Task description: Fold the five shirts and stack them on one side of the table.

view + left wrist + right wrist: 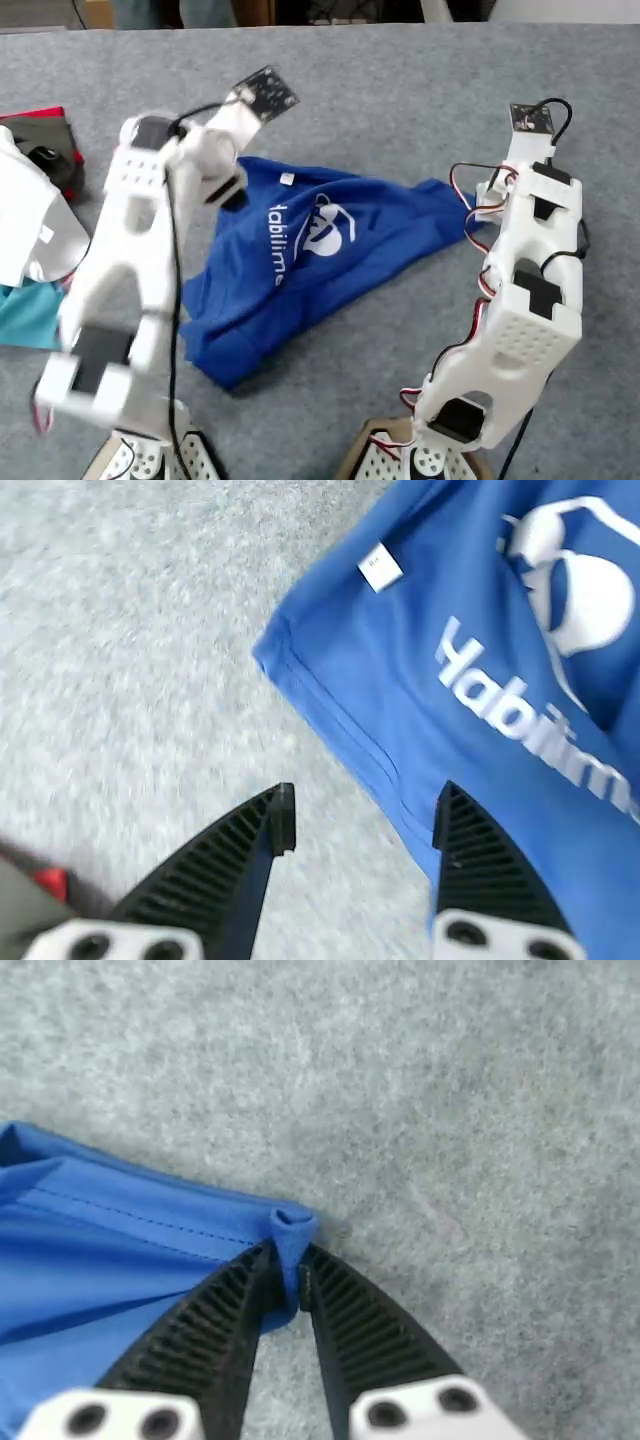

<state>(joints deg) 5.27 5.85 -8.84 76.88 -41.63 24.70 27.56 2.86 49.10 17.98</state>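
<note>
A blue shirt (pixel 320 255) with white print lies crumpled in the middle of the grey table (pixel 400 90). My right gripper (pixel 286 1268) is shut on the blue shirt's (pixel 110 1260) right corner, pinching a small fold of cloth. My left gripper (pixel 365 825) hangs open just above the blue shirt's (pixel 470 670) far left edge, near a white label (pixel 379 567); one finger is over the cloth, the other over bare table. In the high view the left arm (pixel 150 230) stands at the shirt's left and the right arm (pixel 530 270) at its right.
At the table's left edge lie a white garment (pixel 30 225), a teal one (pixel 30 315) and a dark grey and red one (pixel 45 140). Open grey table stretches behind and to the right of the shirt.
</note>
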